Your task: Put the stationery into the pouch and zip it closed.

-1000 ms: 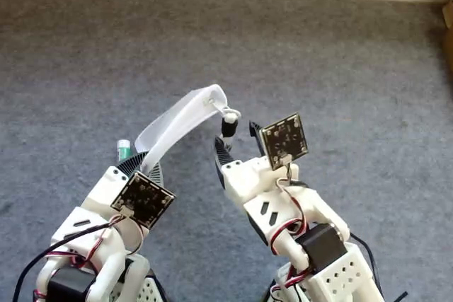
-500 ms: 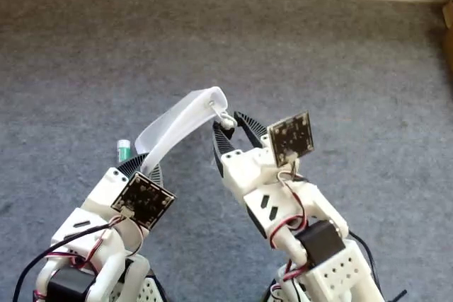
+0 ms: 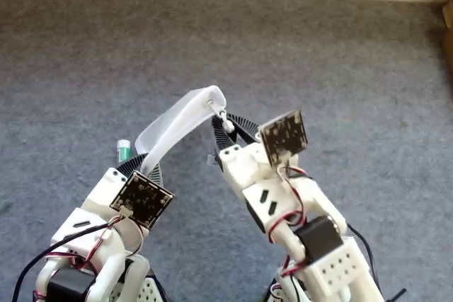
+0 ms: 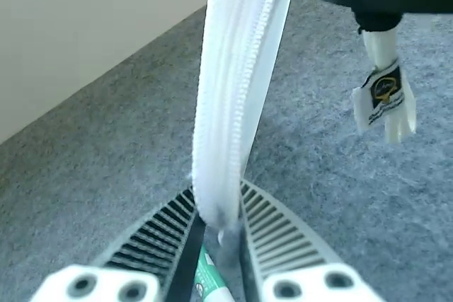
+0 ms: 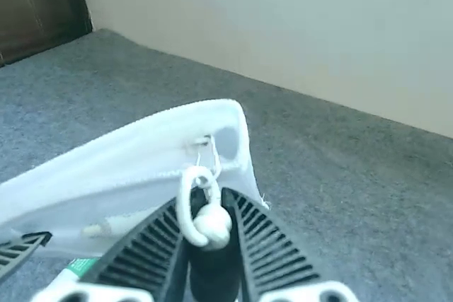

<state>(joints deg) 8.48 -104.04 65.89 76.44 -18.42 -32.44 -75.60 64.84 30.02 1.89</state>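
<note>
- Finds the pouch [image 3: 177,122] lifted off the carpet [image 3: 340,54], strung between both arms.
- Clamps its near end in the left gripper [image 4: 216,235], with a green-tipped item [image 4: 207,274] just under the jaws; cannot tell if inside.
- Pinches the zipper pull [image 5: 205,217] at the far end in the right gripper [image 5: 205,228].
- Looks like zipping, nearly finished.
- Calls for one last steady tug, then release.
</note>
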